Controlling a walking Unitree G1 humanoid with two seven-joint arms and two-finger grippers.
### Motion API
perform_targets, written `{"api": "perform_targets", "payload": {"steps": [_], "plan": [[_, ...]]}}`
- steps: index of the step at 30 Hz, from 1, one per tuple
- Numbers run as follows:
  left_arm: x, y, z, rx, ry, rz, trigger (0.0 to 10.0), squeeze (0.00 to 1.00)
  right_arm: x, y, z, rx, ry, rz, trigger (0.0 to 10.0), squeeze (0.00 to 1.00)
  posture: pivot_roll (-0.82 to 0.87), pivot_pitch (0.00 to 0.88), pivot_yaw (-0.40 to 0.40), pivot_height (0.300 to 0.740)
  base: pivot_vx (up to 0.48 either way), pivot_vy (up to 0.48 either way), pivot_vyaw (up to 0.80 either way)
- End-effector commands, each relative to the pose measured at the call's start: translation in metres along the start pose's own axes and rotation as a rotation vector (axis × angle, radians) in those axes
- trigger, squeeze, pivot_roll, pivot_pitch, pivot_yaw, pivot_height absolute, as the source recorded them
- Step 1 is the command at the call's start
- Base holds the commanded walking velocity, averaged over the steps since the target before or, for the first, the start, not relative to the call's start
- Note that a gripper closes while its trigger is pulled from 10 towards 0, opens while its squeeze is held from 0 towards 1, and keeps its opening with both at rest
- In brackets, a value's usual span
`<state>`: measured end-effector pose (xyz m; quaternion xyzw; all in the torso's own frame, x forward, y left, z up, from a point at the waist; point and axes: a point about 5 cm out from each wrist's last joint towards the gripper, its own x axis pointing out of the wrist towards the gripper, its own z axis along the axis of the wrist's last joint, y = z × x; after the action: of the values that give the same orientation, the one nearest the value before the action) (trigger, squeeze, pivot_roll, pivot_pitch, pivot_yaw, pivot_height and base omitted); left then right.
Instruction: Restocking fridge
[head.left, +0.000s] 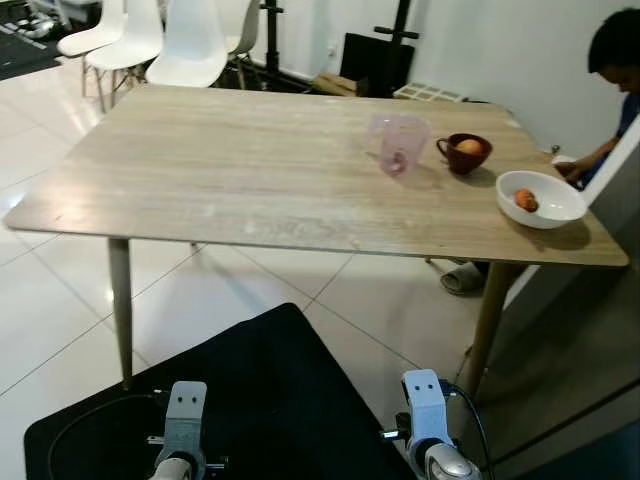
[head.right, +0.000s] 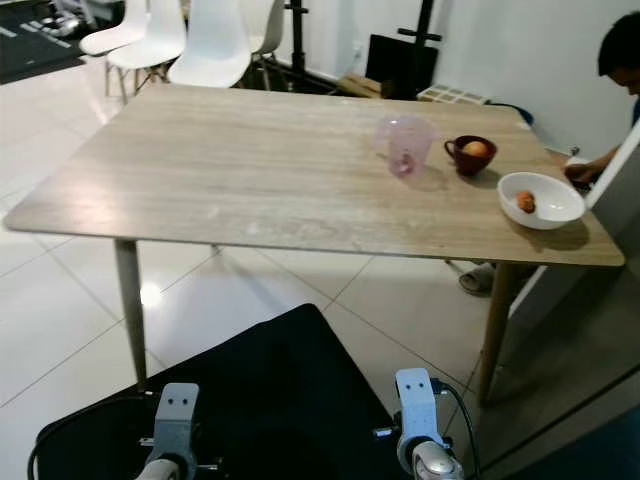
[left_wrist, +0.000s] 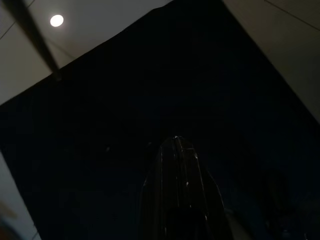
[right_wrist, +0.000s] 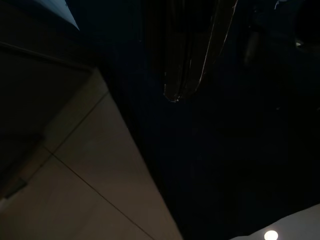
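On the desk (head.left: 250, 170), far right, a jug (head.left: 398, 143), a cup (head.left: 465, 153) and a bowl (head.left: 540, 199) are seen, well beyond both claws. The left claw (left_wrist: 176, 145) and right claw (right_wrist: 175, 95) are held low, fingers together.

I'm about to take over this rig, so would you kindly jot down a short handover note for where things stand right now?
Left end effector and right end effector: both hang idle and low over a black mat, fingers together, holding nothing.

Things: on the table's right side stand a clear pink jug, a dark red cup with a round orange item inside, and a white bowl near the edge holding a small orange item. A person sits at the far right.

Done: nothing picked up.

Left: everything; step up to the table and start carrying items.
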<state>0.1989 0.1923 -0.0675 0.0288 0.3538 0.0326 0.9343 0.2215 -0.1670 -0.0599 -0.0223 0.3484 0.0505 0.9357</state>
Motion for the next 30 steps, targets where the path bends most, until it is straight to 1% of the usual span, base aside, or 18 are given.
{"api": "perform_targets", "payload": {"steps": [1,12,17,29,30], "plan": [[-0.0005,0.0026,-0.0022,-0.001,0.013,0.004,10.0,0.0,-0.0012,-0.0035,-0.0032,0.002,0.015,-0.011,10.0,0.0,-0.07,0.073,-0.028,0.707,0.394,0.0,0.0],[-0.0004,0.0034,-0.0022,0.023,0.017,0.005,10.0,0.0,-0.0014,-0.003,-0.0042,0.0,0.018,-0.01,10.0,0.0,-0.07,0.071,-0.026,0.707,0.355,0.0,0.0],[-0.0004,0.0014,-0.0008,0.032,0.001,-0.006,10.0,0.0,-0.0014,-0.003,-0.0041,-0.001,0.018,-0.009,10.0,0.0,-0.07,0.065,-0.025,0.707,0.0,0.0,0.0],[-0.0001,-0.0009,-0.0002,0.046,0.0,-0.02,10.0,0.0,-0.0014,-0.0041,-0.0048,-0.002,0.029,-0.014,10.0,0.0,-0.06,0.062,-0.025,0.707,0.0,0.0,0.0],[0.0,-0.0011,-0.0001,0.047,0.0,-0.02,10.0,0.0,-0.0015,-0.0044,-0.0049,0.001,0.028,-0.013,10.0,0.0,-0.06,0.064,-0.026,0.707,0.0,0.0,-0.55]]}}
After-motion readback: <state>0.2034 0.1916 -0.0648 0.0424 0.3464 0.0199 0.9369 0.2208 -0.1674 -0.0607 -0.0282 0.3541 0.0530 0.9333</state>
